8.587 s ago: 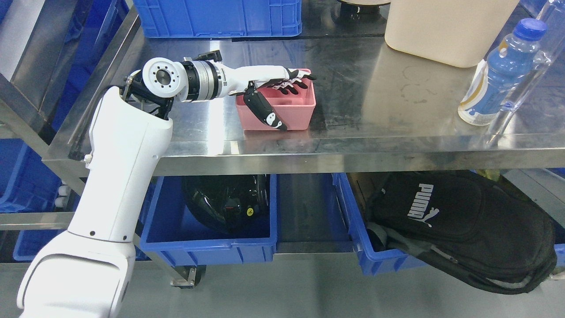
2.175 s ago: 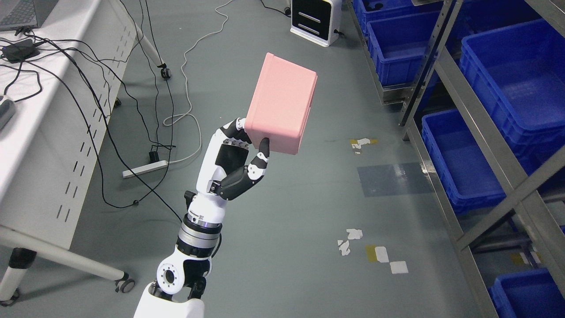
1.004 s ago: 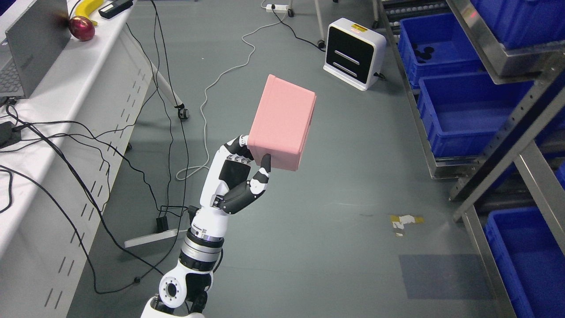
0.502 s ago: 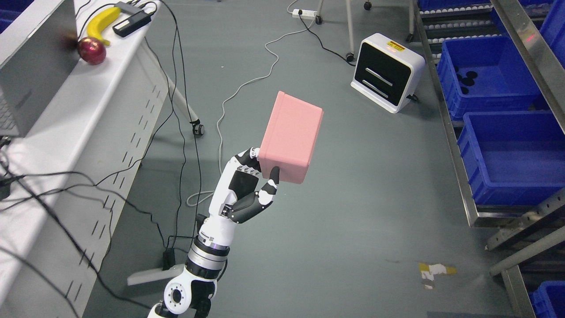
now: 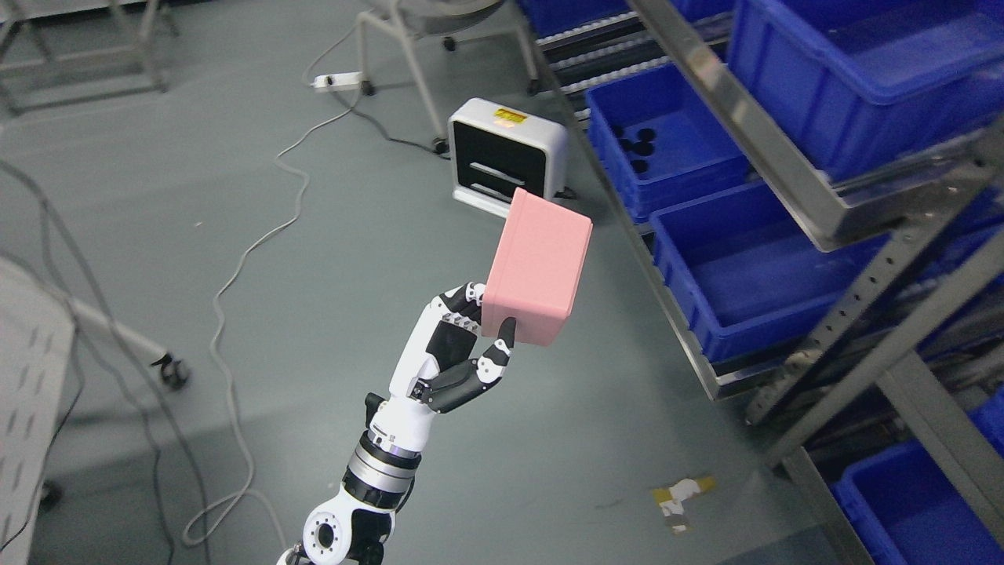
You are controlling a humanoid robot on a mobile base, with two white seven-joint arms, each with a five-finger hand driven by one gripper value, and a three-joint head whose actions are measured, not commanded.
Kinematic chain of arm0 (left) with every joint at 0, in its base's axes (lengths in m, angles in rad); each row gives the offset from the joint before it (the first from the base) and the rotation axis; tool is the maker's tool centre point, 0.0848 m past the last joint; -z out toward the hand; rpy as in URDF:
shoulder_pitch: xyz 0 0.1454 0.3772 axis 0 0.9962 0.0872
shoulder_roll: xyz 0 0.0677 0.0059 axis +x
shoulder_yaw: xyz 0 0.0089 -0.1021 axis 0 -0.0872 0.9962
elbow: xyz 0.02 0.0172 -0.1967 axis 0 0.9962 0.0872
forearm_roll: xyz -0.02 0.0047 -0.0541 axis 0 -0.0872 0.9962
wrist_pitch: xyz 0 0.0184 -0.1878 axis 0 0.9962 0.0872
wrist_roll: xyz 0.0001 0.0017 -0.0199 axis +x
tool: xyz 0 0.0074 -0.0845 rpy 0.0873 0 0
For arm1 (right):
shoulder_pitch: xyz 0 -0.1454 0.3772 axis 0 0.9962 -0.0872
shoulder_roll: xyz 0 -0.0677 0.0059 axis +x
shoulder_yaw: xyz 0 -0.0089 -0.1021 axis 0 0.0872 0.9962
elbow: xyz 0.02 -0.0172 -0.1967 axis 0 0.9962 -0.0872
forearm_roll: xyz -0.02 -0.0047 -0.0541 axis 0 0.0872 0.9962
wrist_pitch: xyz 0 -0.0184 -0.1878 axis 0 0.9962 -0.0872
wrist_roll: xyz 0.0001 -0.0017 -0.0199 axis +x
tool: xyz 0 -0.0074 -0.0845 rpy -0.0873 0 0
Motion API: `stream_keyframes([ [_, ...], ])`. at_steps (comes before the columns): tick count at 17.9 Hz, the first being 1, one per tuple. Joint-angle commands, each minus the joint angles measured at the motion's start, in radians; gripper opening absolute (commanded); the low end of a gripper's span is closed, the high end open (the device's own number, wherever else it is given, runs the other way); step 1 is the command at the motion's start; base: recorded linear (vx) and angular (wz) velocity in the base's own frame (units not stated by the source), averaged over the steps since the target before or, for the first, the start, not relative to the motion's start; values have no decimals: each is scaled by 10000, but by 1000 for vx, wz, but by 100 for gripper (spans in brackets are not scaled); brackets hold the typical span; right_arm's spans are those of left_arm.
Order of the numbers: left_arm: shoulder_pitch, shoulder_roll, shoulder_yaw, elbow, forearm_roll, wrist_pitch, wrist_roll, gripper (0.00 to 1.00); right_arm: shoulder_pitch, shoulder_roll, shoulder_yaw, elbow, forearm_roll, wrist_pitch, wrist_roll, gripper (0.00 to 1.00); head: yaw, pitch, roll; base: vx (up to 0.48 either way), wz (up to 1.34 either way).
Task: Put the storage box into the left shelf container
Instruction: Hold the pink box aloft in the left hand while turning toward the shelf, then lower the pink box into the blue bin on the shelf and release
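At the far left, the corner of a white table [image 5: 31, 369] is showing at the edge, its leg running down to a caster on the grey floor [image 5: 235, 196], and a pale cable [image 5: 235, 267] is snaking up across that floor to a white power strip [image 5: 337, 79] near the top. Moving in, the left arm is rising from the bottom edge left of the middle, and the left hand [image 5: 459, 357] is gripping the pink storage box [image 5: 538, 276], holding it up in the air: the thumb [image 5: 502, 345] is pressing against the box's near lower face while the other fingers are wrapping behind its left edge. The box is hanging tilted, closed sides toward us, well above the floor and apart from everything else. Just behind it, a white and black box-shaped device [image 5: 502, 157] is standing on the floor. To the right, the metal shelf [image 5: 784, 169] is stretching away at a slant, carrying blue containers: one [image 5: 659, 137] with dark round things lying in its bottom, a larger one [image 5: 753, 271] just beside it and nearer to us, looking bare inside, and another [image 5: 863, 63] sitting on the tier above. The pink box is hanging left of the shelf, not inside any blue container. Low on the floor, a scrap of tape [image 5: 681, 496] is lying near the shelf's foot
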State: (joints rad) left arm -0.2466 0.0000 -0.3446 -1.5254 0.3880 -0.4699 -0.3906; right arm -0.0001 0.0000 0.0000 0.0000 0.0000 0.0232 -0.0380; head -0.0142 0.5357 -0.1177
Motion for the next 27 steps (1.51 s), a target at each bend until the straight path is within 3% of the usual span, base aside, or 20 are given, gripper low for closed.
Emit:
stream_keyframes([
  [1,211,174,-328,252,-30,-26,-21,3,93,-175,-46,-175,15,-17,-49,100,0,0,0,306,-957],
  [11,1270,174,-590,666,-644,66,-389,3,93,-175,-46,-175,15,-17,-49,100,0,0,0,187,-1065],
  [17,-92,174,836,1537,-1439,647,-465,4,93,-175,-46,-175,15,-17,-49,100,0,0,0,130,-972],
  [22,-1780,230,2386,3194,-4227,1123,-1737,4,93,-175,-46,-175,15,-17,-49,100,0,-1,0,101,-597],
  [25,-2394,245,2480,3702,-6219,2330,-2334,4,93,-175,-46,-175,15,-17,-49,100,0,-2,0,62,-318],
  [27,-2900,230,2480,4237,-7037,2536,-2399,4,93,-175,-46,-175,15,-17,-49,100,0,-2,0,37,-185],
])
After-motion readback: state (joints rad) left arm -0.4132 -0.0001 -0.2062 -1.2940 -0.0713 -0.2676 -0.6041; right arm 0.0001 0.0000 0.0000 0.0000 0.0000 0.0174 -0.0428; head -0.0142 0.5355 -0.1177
